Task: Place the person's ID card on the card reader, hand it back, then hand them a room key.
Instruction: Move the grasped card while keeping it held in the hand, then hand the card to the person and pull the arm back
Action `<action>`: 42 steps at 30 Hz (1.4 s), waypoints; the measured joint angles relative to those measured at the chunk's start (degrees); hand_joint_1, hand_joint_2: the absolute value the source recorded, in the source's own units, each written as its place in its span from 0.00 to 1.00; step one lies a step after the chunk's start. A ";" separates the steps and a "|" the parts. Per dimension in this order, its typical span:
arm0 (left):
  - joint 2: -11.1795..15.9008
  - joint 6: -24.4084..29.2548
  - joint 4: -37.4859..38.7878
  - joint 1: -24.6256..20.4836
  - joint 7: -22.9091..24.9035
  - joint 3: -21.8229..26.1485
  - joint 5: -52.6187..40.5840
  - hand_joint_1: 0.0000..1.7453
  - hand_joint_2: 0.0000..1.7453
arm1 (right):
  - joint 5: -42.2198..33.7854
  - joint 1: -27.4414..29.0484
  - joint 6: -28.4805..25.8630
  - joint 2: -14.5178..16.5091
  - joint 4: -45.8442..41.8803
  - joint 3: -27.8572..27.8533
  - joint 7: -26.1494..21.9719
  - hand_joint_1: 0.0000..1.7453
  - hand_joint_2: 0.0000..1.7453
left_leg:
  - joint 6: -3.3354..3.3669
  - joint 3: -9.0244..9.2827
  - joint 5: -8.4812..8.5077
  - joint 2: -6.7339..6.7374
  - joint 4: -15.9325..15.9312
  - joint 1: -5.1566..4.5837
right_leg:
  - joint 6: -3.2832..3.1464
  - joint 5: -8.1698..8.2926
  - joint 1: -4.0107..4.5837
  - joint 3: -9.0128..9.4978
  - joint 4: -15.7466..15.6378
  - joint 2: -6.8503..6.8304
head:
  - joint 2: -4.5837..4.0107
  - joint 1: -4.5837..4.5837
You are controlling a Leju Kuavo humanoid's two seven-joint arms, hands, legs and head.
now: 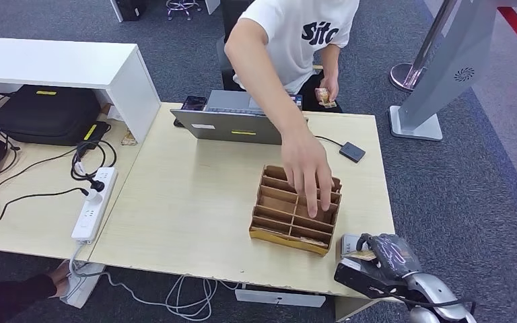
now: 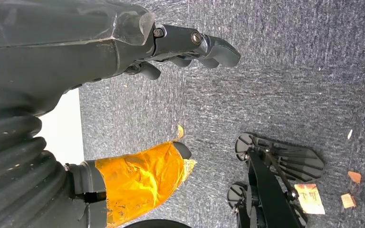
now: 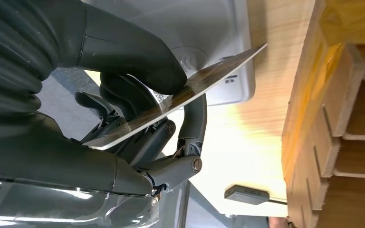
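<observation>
The right hand (image 1: 384, 254) sits at the near right corner of the table (image 1: 195, 195), pinching the ID card (image 3: 180, 97) between its thick thumb and the darker fingers (image 3: 123, 95) beneath. In the right wrist view the card is gripped around its middle and tilted, one end reaching out over the pale grey card reader (image 3: 218, 52); holding it there puts the thumb and fingers across its faces. I judge the card to be just above the reader rather than resting on it, though the angle makes a light touch hard to rule out.

Just beside the reader stands a brown cardboard tray (image 1: 296, 210), split into compartments, probably where the room keys are kept. The person's hand (image 1: 307, 169) reaches down into it, fingertips in one of the compartments on the robot's right side; I cannot make out what it touches. Their other hand holds something small close to the body. Beyond the tray lie an open laptop (image 1: 232, 121) and a small dark box (image 1: 352, 151) on a cable, well apart from the reader.

The left hand (image 2: 138, 109) hangs over the grey carpet with nothing in it, its fingers apart, one wrapped in orange tape. It seems to be parked until needed.
</observation>
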 joint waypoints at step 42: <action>1.71 -2.44 0.00 -0.93 0.01 -0.38 -5.93 0.00 1.00 | -20.35 -42.87 14.97 9.38 16.71 16.74 -2.81 1.00 1.00 | -0.32 -0.40 0.52 0.31 -0.02 0.23 | -0.33 0.60 0.16 -0.48 0.21 0.40 | 0.01 0.03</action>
